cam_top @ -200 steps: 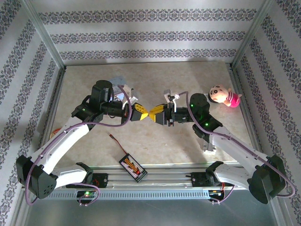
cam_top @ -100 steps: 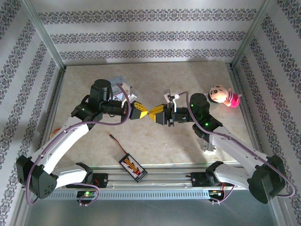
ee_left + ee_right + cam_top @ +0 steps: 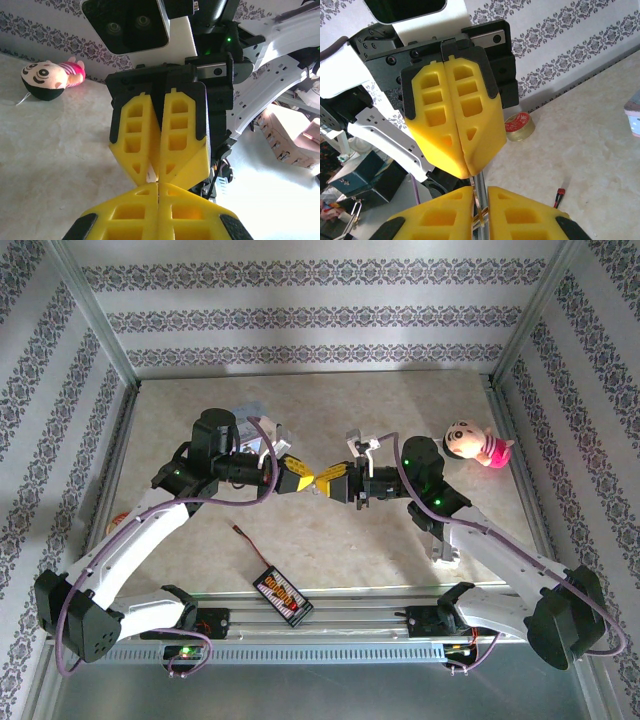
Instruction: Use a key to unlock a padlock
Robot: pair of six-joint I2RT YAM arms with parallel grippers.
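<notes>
Grippers meet tip to tip above mid-table: left gripper [image 3: 300,480] and right gripper [image 3: 322,480], yellow fingers nose to nose. Left fingers [image 3: 445,120] are pressed flat together; can't tell whether anything sits between them. Right fingers [image 3: 520,215] are still slightly open around the key [image 3: 481,186], a thin silvery strip standing in the slit between them and reaching up to the left tips.

Left wrist cam catches a small pale sliver at that same joint, right where the tips touch. From above the junction is too small to resolve. Can't make out whether there's a padlock at the contact point; the pads cover too much of it.

Around: black board [image 3: 281,591] with wires lies near the arm bases, doll [image 3: 472,443] far right, light-blue tin [image 3: 633,122] on the table past the left arm, tape roll [image 3: 519,126] by the wall. Beige marbled tabletop [image 3: 400,400], striped floral wallpaper, aluminium frame posts.
</notes>
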